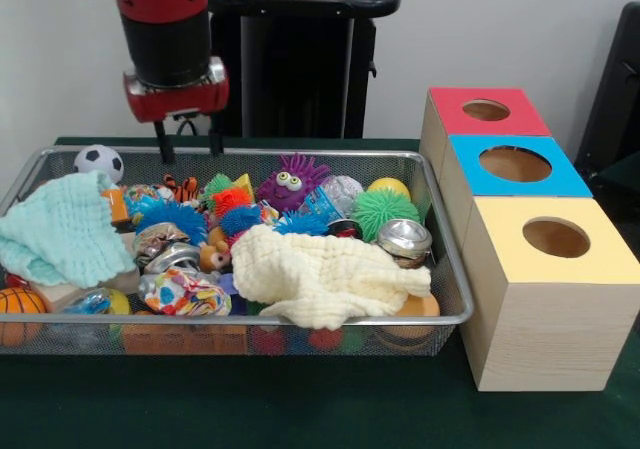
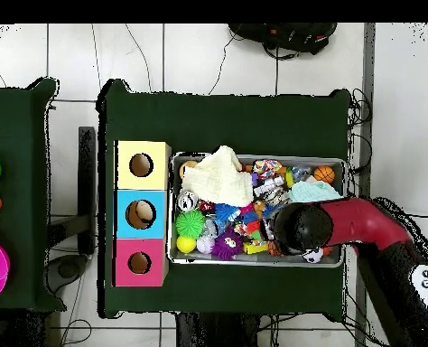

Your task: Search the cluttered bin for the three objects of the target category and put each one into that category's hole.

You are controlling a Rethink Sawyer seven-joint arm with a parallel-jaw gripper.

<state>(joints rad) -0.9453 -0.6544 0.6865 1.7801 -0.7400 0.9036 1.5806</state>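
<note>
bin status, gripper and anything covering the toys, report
Gripper open, empty, hovering over the bin at its far rim. Bin packed with toys. Yellow cloth and mint cloth draped over part of the pile.

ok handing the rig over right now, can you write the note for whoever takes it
End effector: open, empty, hovering over the far left part of the bin, just above the toys.
Bin: full of clutter, with a mint cloth at its left and a cream cloth in front, both covering items.
Boxes beside the bin: red hole, blue hole, yellow hole.
Done: nothing grasped; whether anything is already sorted cannot be told.
Left: find the target objects and drop each in its hole.
</note>
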